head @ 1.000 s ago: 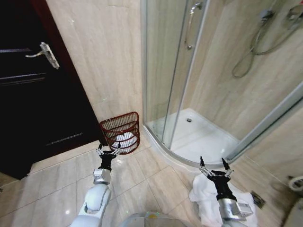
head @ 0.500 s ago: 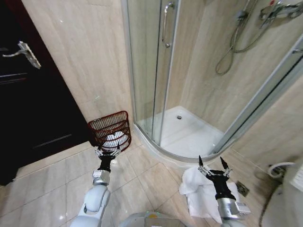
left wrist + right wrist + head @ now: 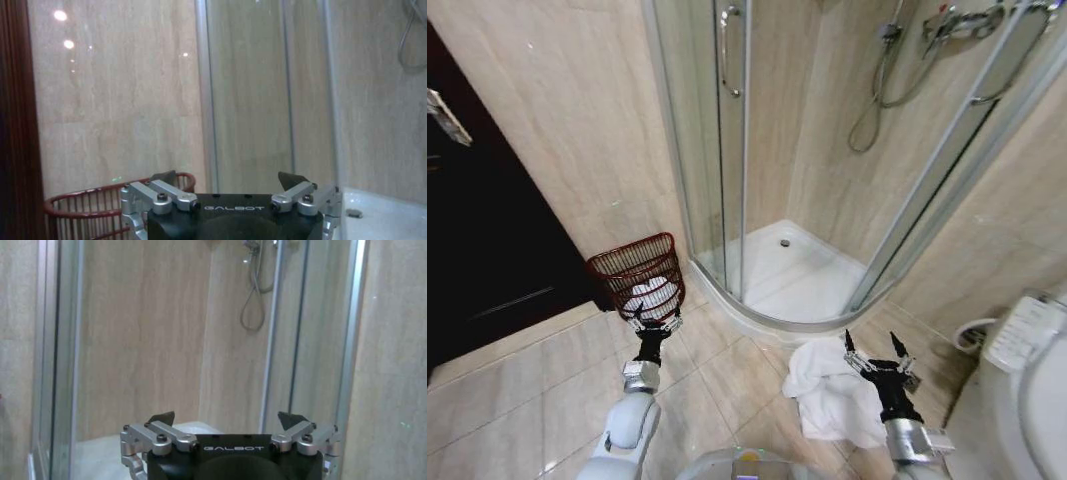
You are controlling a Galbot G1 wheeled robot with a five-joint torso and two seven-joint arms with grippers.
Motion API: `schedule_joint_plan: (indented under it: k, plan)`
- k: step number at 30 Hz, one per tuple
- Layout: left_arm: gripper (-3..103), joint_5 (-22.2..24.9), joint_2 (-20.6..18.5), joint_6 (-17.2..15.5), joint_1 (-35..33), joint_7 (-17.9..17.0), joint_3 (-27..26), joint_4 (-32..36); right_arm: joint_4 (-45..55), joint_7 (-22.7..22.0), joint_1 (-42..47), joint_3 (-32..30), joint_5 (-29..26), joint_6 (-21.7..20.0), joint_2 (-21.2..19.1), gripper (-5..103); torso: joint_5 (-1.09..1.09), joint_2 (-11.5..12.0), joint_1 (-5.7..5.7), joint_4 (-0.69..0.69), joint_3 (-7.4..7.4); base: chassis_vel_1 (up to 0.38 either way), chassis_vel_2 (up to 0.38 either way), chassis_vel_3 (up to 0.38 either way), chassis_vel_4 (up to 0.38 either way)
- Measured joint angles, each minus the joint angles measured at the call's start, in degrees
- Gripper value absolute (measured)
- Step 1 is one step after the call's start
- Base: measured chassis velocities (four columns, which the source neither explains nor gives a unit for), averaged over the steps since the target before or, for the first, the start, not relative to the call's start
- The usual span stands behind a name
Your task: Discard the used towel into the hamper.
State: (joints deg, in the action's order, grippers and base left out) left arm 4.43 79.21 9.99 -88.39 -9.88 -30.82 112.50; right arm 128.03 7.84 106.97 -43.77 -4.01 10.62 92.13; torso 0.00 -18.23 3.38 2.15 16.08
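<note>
Here two tools show low in the head view. The left tool (image 3: pixel 652 322) sits in the lower left of centre, its fingers spread wide with nothing between them, just below the hamper. The right tool (image 3: pixel 878 350) is in the lower right, likewise spread wide and empty, held above the edge of the towel. In the left wrist view the left tool (image 3: pixel 227 178) points at the beige wall, and in the right wrist view the right tool (image 3: pixel 227 418) points at the shower enclosure.

One hamper (image 3: pixel 630 266), dark red-brown wire, stands on the tiled floor (image 3: pixel 537 380) left of centre, against the wall beside the shower glass (image 3: pixel 702 150), with some white cloth inside it. One white towel (image 3: pixel 832 395) lies crumpled on the floor at lower right, well apart from the hamper. One dark door (image 3: pixel 482 250) fills the left edge.
</note>
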Motion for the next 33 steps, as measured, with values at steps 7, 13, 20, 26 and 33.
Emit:
schedule_joint_plan:
  k: [7, 13, 20, 26, 33]
  plan:
    - [100, 0.9, -0.1, 0.7, 0.1, 0.0, -0.2, -0.3, -0.2, 0.2, 0.1, 0.2, 0.1, 0.1, 0.0, 100, 0.0, 0.0, -0.01, 0.02, 0.0, -0.045, -0.123, 0.057, 0.122]
    - [100, 1.2, -0.2, 1.3, 0.2, -0.1, -0.5, -0.6, -0.7, 0.2, -0.3, 0.5, 0.5, 0.5, 0.0, 100, 0.0, 0.0, -0.01, 0.01, 0.02, -0.05, -0.117, 0.058, 0.12]
    - [100, 5.1, -0.2, 2.9, 1.5, 0.6, -1.1, -0.9, -0.8, 0.1, -0.6, 0.6, 0.5, 0.8, 0.0, 100, 0.01, -0.3, 0.09, 0.01, 0.19, -0.025, -0.064, 0.018, 0.048]
    - [100, 5.2, -0.6, 3.2, 1.7, 2.4, -2.1, -1.2, -0.8, -0.3, -0.6, 0.5, 0.6, 1.1, 0.0, 100, 0.0, -1.4, 0.46, 0.02, 0.91, 0.0, 0.0, 0.0, 0.0]
    - [100, 5.2, -0.9, 3.2, 1.2, 3.1, -2.7, -1.3, -0.3, -0.6, -0.4, 0.5, 0.6, 1.3, 0.0, 100, 0.0, -3.3, 1.14, 0.02, 2.11, 0.0, 0.0, 0.0, 0.0]
